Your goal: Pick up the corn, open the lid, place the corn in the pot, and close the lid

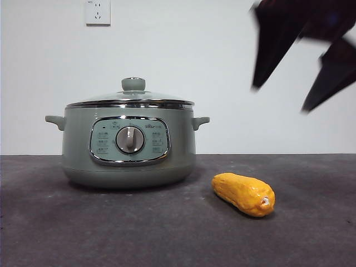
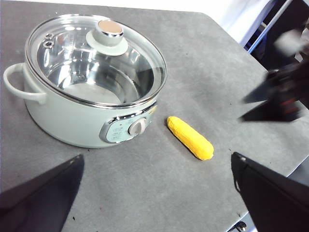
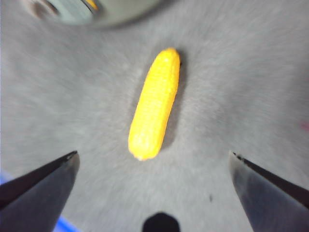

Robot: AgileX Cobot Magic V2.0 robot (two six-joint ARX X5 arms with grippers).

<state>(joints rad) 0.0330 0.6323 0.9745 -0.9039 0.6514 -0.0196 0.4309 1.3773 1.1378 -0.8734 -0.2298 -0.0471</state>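
front view: the corn [image 1: 243, 193] lies on the table [image 1: 111, 233] just right of the pot [image 1: 129, 146], lid [image 1: 131, 99] on; the right gripper [image 1: 286, 94] hangs above it, jaws spread.
left wrist view: the left gripper [image 2: 154, 193] is spread, well apart from the corn [image 2: 190, 137].
right wrist view: the corn [image 3: 154, 104] lies ahead, between the spread jaws, untouched.

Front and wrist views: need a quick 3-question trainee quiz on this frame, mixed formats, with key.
1. True or false: the lid sits closed on the pot.
2. The corn lies: A) inside the pot, B) on the table beside the pot, C) in a gripper.
3. Fill in: the right gripper hangs above the corn with its jaws ____.

Key: 1 true; 2 B; 3 open. The left gripper waits, also open.
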